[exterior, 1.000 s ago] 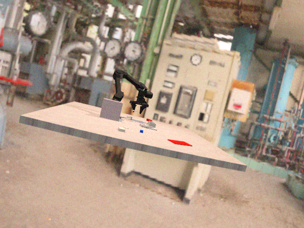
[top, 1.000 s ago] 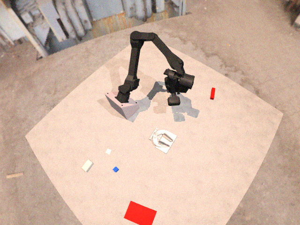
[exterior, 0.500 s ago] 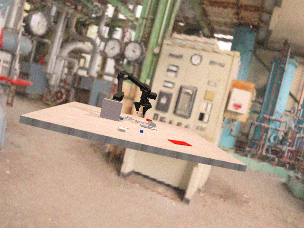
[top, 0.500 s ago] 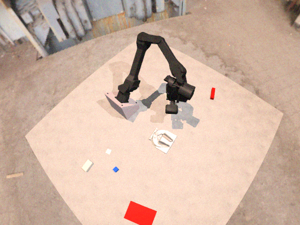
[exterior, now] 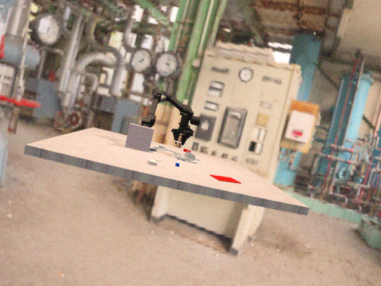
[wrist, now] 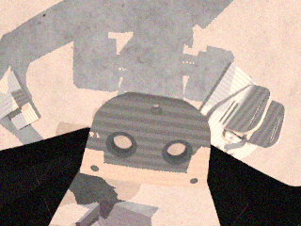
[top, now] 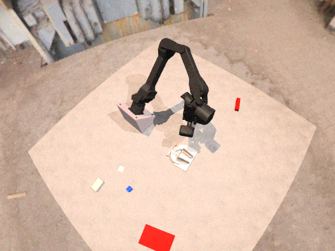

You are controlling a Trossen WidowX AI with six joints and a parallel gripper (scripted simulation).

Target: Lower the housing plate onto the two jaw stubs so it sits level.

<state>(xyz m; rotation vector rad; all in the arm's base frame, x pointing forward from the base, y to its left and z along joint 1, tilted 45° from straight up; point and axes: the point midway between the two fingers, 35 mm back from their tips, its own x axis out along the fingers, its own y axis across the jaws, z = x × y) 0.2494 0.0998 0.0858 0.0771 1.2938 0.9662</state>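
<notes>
My gripper [top: 190, 125] [exterior: 179, 142] [wrist: 149, 142] is shut on the housing plate, its black fingers at the plate's two sides. The plate [wrist: 155, 162] has a rounded edge and two large holes; it hangs above the table, and the fingers mostly hide it in the top view. The white gripper base [top: 185, 167] with a ring shape lies on the table, below my hand in the top view and at the right in the wrist view. Two long jaws [top: 187, 153] [wrist: 253, 112] lie side by side on it. The plate is apart from them. Pins and stubs are too small to tell.
A pink-grey wedge [top: 146, 123] [exterior: 140, 137] carries the arm's foot. A blue cube [top: 129, 189] [exterior: 177, 164], cream block [top: 97, 184] [exterior: 152, 161], white square [top: 121, 168], red sheet [top: 156, 237] [exterior: 225, 179] and red bar [top: 237, 104] lie around. A pale object [wrist: 24, 116] shows in the wrist view.
</notes>
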